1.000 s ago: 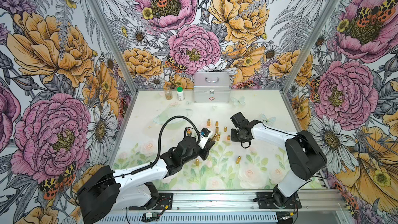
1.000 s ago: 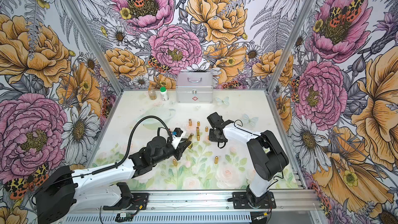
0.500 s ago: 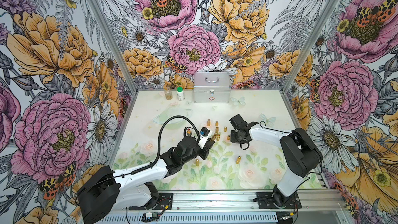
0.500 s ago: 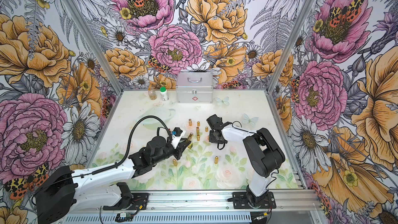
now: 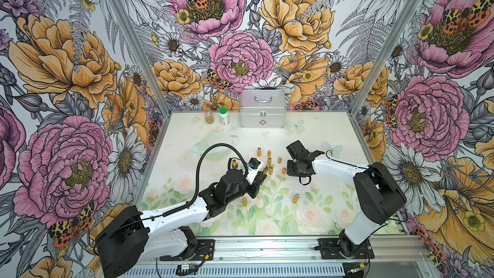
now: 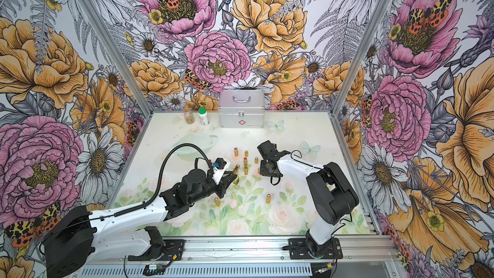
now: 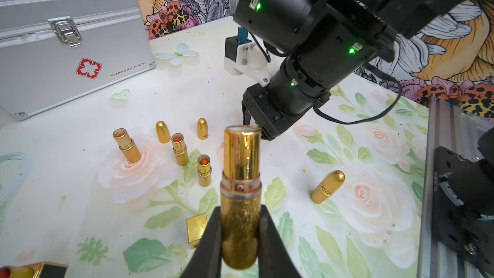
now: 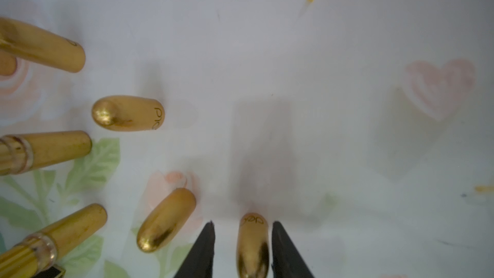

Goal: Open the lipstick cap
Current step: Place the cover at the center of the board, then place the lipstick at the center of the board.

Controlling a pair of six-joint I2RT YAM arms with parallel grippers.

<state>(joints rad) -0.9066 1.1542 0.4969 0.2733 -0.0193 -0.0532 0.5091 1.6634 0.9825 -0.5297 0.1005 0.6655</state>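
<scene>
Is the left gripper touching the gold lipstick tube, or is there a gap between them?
Touching. The left wrist view shows it: the left gripper has its fingers pressed on both sides of the gold lipstick tube, with no gap.

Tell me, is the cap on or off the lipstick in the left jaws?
Off. The lipstick shows its bare shiny inner tube; a bullet-shaped cap sits between the open right jaws.

uncapped gold lipstick tube (image 7: pixel 239 172) clamped in left gripper (image 7: pixel 239 217); bullet-shaped gold cap (image 8: pixel 252 247) upright between right gripper (image 8: pixel 243 225) jaws.
</scene>
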